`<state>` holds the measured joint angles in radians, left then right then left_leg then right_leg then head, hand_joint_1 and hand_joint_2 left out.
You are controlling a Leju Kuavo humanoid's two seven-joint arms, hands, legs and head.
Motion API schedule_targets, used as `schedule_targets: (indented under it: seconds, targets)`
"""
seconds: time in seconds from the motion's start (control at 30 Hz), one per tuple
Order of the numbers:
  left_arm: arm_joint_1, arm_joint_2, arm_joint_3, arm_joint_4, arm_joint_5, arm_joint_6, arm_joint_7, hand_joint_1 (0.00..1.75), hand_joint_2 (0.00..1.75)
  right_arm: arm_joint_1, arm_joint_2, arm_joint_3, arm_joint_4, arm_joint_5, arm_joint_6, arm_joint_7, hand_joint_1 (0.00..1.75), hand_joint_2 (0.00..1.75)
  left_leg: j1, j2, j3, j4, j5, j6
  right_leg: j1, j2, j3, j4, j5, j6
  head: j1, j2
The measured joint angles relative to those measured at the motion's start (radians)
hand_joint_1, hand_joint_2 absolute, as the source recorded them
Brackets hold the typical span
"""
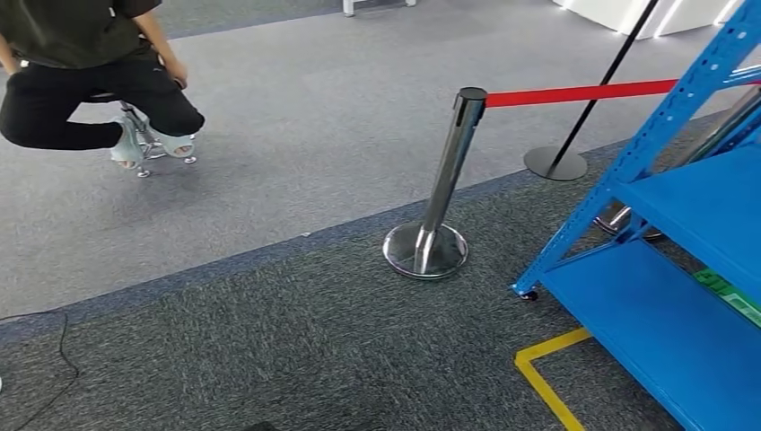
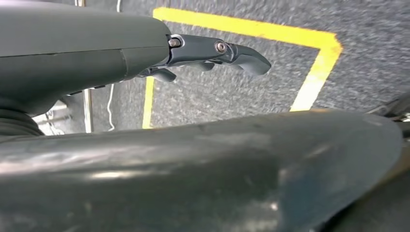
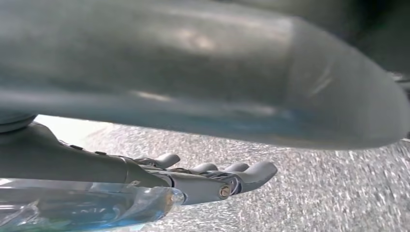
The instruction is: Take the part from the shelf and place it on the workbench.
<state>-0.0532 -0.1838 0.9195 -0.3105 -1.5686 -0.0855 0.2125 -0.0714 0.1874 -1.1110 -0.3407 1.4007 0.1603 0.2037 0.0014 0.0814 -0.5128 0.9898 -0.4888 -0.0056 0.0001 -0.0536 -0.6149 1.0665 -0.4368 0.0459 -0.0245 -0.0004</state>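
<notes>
The blue metal shelf [image 1: 669, 310] stands at the right of the head view, and the boards I see are empty; a green thing lies behind the lower one. My left hand [image 2: 212, 53] hangs over grey carpet with its fingers stretched out and nothing in them. My right hand [image 3: 208, 179] also hangs over the carpet, fingers extended and apart, gripping nothing. A clear bluish shape [image 3: 87, 208] lies close beside that hand; I cannot tell what it is.
A chrome stanchion [image 1: 440, 180] with a red belt [image 1: 583, 92] stands just left of the shelf. A black pole stand [image 1: 556, 162] is behind it. Yellow floor tape [image 1: 543, 368] runs by the shelf foot. A person [image 1: 81, 72] sits on a stool at far left. A cable [image 1: 54, 368] lies near left.
</notes>
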Motion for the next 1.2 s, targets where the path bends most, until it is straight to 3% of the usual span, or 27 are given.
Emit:
schedule_targets:
  seconds: [0.07, 0.13, 0.2, 0.27, 0.3, 0.33, 0.37, 0.43, 0.5, 0.57, 0.63, 0.7, 0.77, 0.83, 0.87, 0.9, 0.93, 1.0, 1.07, 1.13, 1.2]
  targets:
    - [-0.002, 0.001, 0.001, 0.000, 0.002, 0.000, -0.003, 0.00, 0.00, -0.003, 0.000, -0.002, 0.000, 0.002, -0.001, 0.003, 0.00, 0.00, -0.003, 0.017, 0.006, -0.001, -0.005, -0.010, 0.006, -0.006, 0.017, -0.035, 0.004, -0.011, -0.001, 0.000]
    - [-0.005, 0.001, 0.003, 0.000, 0.003, 0.000, -0.006, 0.00, 0.00, -0.002, 0.000, -0.002, -0.001, 0.005, -0.002, 0.005, 0.00, 0.00, -0.001, 0.025, 0.012, -0.002, -0.009, -0.021, 0.006, 0.018, 0.015, -0.039, 0.007, -0.023, -0.001, 0.000]
    - [-0.007, 0.001, 0.003, 0.000, 0.001, 0.000, -0.009, 0.00, 0.00, -0.001, 0.000, -0.003, -0.003, 0.004, -0.003, 0.007, 0.00, 0.00, 0.003, -0.012, -0.003, 0.036, -0.039, -0.033, 0.001, 0.040, 0.016, -0.044, 0.011, -0.034, -0.004, 0.000]
    - [-0.005, 0.001, 0.003, 0.000, 0.000, 0.000, -0.011, 0.00, 0.00, -0.004, 0.000, -0.003, -0.004, 0.002, -0.003, 0.007, 0.00, 0.00, 0.004, -0.060, -0.062, 0.155, -0.101, -0.038, -0.003, 0.063, 0.016, -0.046, 0.013, -0.039, -0.009, 0.000]
    - [-0.003, 0.001, 0.003, 0.000, -0.001, 0.000, -0.011, 0.00, 0.00, -0.005, 0.001, -0.003, -0.004, 0.001, -0.003, 0.006, 0.00, 0.00, 0.005, -0.070, -0.099, 0.223, -0.128, -0.038, -0.003, 0.077, 0.015, -0.046, 0.014, -0.041, -0.010, 0.000]
    - [-0.001, 0.001, 0.003, 0.000, -0.001, 0.000, -0.011, 0.00, 0.00, -0.005, 0.001, -0.004, -0.004, 0.001, -0.003, 0.006, 0.00, 0.00, 0.005, -0.075, -0.128, 0.272, -0.138, -0.039, -0.003, 0.092, 0.015, -0.046, 0.014, -0.041, -0.010, 0.000]
    - [0.000, 0.001, 0.003, 0.000, -0.001, 0.000, -0.011, 0.00, 0.00, -0.004, 0.001, -0.004, -0.004, 0.001, -0.003, 0.005, 0.00, 0.00, 0.005, -0.078, -0.142, 0.287, -0.128, -0.038, -0.004, 0.106, 0.015, -0.046, 0.014, -0.041, -0.010, 0.000]
    - [0.000, 0.001, 0.003, 0.000, -0.002, 0.000, -0.011, 0.00, 0.00, -0.002, 0.001, -0.004, -0.004, 0.001, -0.003, 0.005, 0.00, 0.00, 0.007, -0.089, -0.115, 0.205, -0.056, -0.038, -0.007, 0.137, 0.016, -0.045, 0.016, -0.037, -0.010, 0.000]
    - [-0.001, 0.001, 0.003, 0.000, -0.002, 0.000, -0.011, 0.00, 0.00, -0.004, 0.000, -0.005, -0.005, 0.001, -0.003, 0.005, 0.00, 0.00, 0.015, -0.140, -0.056, 0.070, 0.005, -0.038, -0.007, 0.166, 0.012, -0.041, 0.017, -0.027, -0.012, 0.000]
    - [-0.003, 0.000, 0.003, 0.000, -0.002, 0.000, -0.011, 0.00, 0.00, -0.004, 0.000, -0.006, -0.006, 0.001, -0.003, 0.005, 0.00, 0.00, 0.019, -0.170, -0.030, 0.007, 0.019, -0.031, -0.007, 0.189, 0.003, -0.041, 0.020, -0.014, -0.015, 0.000]
    - [-0.005, 0.001, 0.003, 0.000, -0.002, -0.001, -0.011, 0.00, 0.00, 0.002, 0.000, -0.009, -0.006, 0.000, -0.003, 0.005, 0.00, 0.00, 0.017, -0.148, -0.030, 0.005, 0.020, -0.014, -0.011, 0.201, -0.003, -0.047, 0.024, -0.003, -0.014, 0.000]
    - [-0.006, 0.001, 0.003, 0.000, -0.002, 0.000, -0.011, 0.00, 0.00, 0.005, 0.000, -0.012, -0.006, 0.000, -0.003, 0.006, 0.00, 0.00, 0.017, -0.124, -0.029, 0.002, 0.024, 0.001, -0.009, 0.157, -0.021, -0.014, 0.002, 0.005, -0.008, 0.000]
    - [-0.003, 0.001, 0.003, 0.000, -0.002, 0.000, -0.011, 0.00, 0.00, 0.001, 0.001, -0.013, -0.006, 0.000, -0.003, 0.006, 0.00, 0.00, 0.013, -0.094, -0.028, 0.000, 0.024, 0.010, -0.006, 0.088, -0.074, 0.101, -0.065, 0.009, 0.000, 0.000]
    - [0.001, 0.001, 0.003, 0.000, -0.002, 0.000, -0.011, 0.00, 0.00, -0.002, 0.001, -0.013, -0.006, 0.000, -0.003, 0.005, 0.00, 0.00, 0.009, -0.061, -0.027, 0.001, 0.022, 0.013, -0.007, 0.063, -0.134, 0.230, -0.120, 0.012, 0.001, 0.000]
    - [0.002, 0.002, 0.003, 0.000, -0.002, 0.000, -0.011, 0.00, 0.00, -0.001, 0.001, -0.013, -0.006, 0.000, -0.003, 0.005, 0.00, 0.00, 0.008, -0.046, -0.026, 0.001, 0.020, 0.013, -0.008, 0.060, -0.142, 0.252, -0.122, 0.013, 0.001, 0.000]
    - [0.001, 0.001, 0.003, 0.000, -0.002, 0.000, -0.011, 0.00, 0.00, 0.000, 0.001, -0.014, -0.006, 0.000, -0.003, 0.005, 0.00, 0.00, 0.008, -0.033, -0.024, 0.001, 0.018, 0.012, -0.008, 0.056, -0.128, 0.232, -0.104, 0.012, 0.001, 0.000]
    - [0.001, 0.001, 0.003, 0.000, -0.002, 0.000, -0.011, 0.00, 0.00, 0.002, 0.001, -0.014, -0.007, 0.000, -0.003, 0.006, 0.00, 0.00, 0.008, -0.021, -0.019, 0.001, 0.015, 0.009, -0.008, 0.047, -0.094, 0.172, -0.072, 0.011, 0.001, 0.000]
    - [0.000, 0.000, 0.003, 0.000, -0.002, 0.000, -0.011, 0.00, 0.00, 0.001, 0.001, -0.015, -0.007, 0.000, -0.004, 0.006, 0.00, 0.00, 0.005, 0.000, -0.009, 0.001, 0.007, 0.000, -0.006, 0.005, -0.013, 0.030, -0.019, 0.006, 0.002, 0.000]
    - [-0.001, 0.001, 0.003, 0.000, -0.002, 0.000, -0.011, 0.00, 0.00, -0.002, 0.001, -0.015, -0.007, 0.000, -0.004, 0.005, 0.00, 0.00, 0.000, 0.017, 0.000, 0.000, 0.001, -0.011, -0.002, -0.014, 0.021, -0.031, -0.004, -0.005, 0.001, 0.000]
    - [-0.004, 0.001, 0.003, 0.000, -0.002, 0.000, -0.011, 0.00, 0.00, -0.003, 0.001, -0.016, -0.007, 0.000, -0.004, 0.005, 0.00, 0.00, 0.000, 0.034, 0.006, -0.004, -0.002, -0.022, -0.001, 0.009, 0.019, -0.033, -0.002, -0.017, 0.000, 0.000]
    - [-0.007, 0.001, 0.002, 0.000, -0.002, 0.000, -0.011, 0.00, 0.00, -0.001, 0.001, -0.017, -0.007, 0.000, -0.004, 0.006, 0.00, 0.00, 0.002, 0.014, 0.002, 0.014, -0.021, -0.033, -0.004, 0.031, 0.019, -0.037, 0.002, -0.028, -0.002, 0.000]
